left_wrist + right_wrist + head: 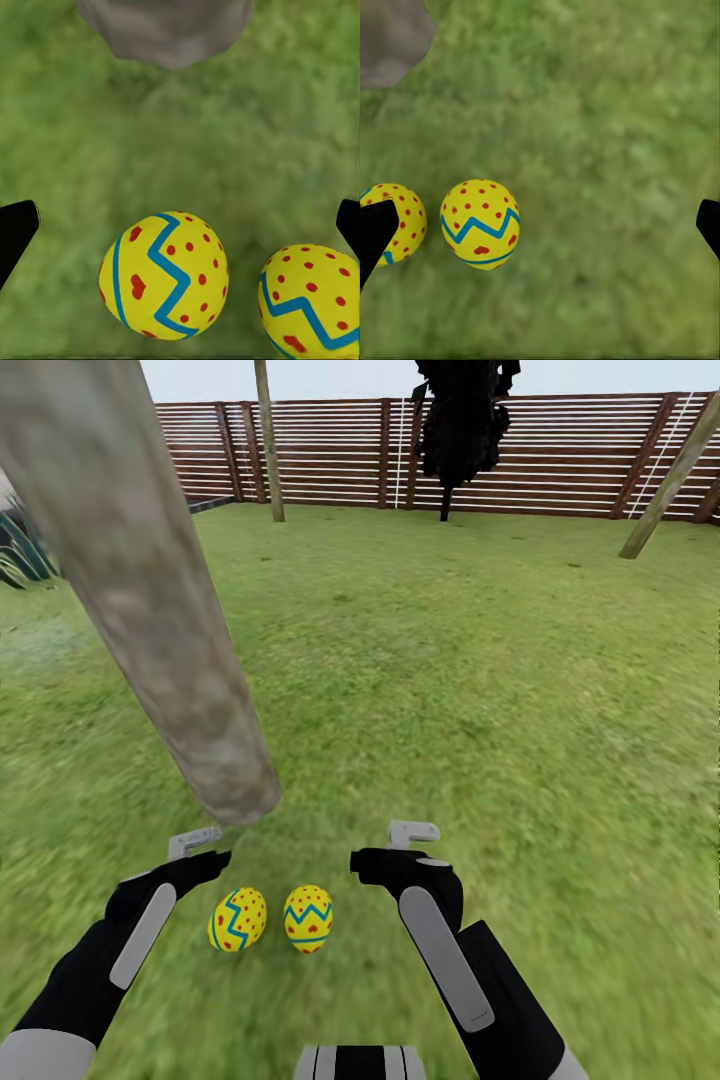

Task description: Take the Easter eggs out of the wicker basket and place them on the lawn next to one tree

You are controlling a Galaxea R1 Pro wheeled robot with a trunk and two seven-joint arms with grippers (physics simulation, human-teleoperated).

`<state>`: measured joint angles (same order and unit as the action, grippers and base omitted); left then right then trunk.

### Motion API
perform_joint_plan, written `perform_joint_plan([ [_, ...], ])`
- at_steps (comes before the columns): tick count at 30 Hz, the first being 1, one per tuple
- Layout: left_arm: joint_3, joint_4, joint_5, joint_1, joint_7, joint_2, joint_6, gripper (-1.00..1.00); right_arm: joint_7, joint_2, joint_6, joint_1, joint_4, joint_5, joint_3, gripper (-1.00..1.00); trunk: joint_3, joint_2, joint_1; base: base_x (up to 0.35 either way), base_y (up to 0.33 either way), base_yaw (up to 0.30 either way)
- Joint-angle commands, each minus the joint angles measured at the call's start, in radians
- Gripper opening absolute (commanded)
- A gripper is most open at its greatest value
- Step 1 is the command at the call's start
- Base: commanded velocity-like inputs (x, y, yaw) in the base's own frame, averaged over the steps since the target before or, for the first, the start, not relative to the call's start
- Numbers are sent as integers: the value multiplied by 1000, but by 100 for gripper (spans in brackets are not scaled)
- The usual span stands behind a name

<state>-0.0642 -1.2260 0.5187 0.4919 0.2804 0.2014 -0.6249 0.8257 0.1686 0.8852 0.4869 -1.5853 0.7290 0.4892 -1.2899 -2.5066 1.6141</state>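
Two yellow Easter eggs with blue zigzags and red marks, one on the left [237, 919] and one on the right [308, 918], lie side by side on the lawn [450, 690], just in front of the base of the thick grey-brown tree trunk [150, 610]. My left gripper [200, 855] hangs open above and left of the left egg [165, 276], holding nothing. My right gripper [400, 850] is open and empty too, right of the right egg [480, 223]. The trunk's base [165, 26] sits just beyond the eggs. A third egg and the wicker basket are out of view.
A brown slat fence [560, 450] closes the far side of the garden. A narrow black tree [460, 420] stands before it, with a thin trunk [268, 440] at the back left and a leaning one [670, 480] at the right. Spiky plants [20, 550] grow at the left edge.
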Motion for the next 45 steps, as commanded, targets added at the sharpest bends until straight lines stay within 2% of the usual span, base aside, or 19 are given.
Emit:
perform_joint_plan([
  [1,-3,-1,11,0,10,1,-2,100,10,0,3,1,-1,9,1,100,-1,0,-1,-215,0,0],
  [45,-3,-7,11,0,8,1,4,100,-19,0,2,1,-1,9,2,100,-1,0,-1,-67,0,0],
])
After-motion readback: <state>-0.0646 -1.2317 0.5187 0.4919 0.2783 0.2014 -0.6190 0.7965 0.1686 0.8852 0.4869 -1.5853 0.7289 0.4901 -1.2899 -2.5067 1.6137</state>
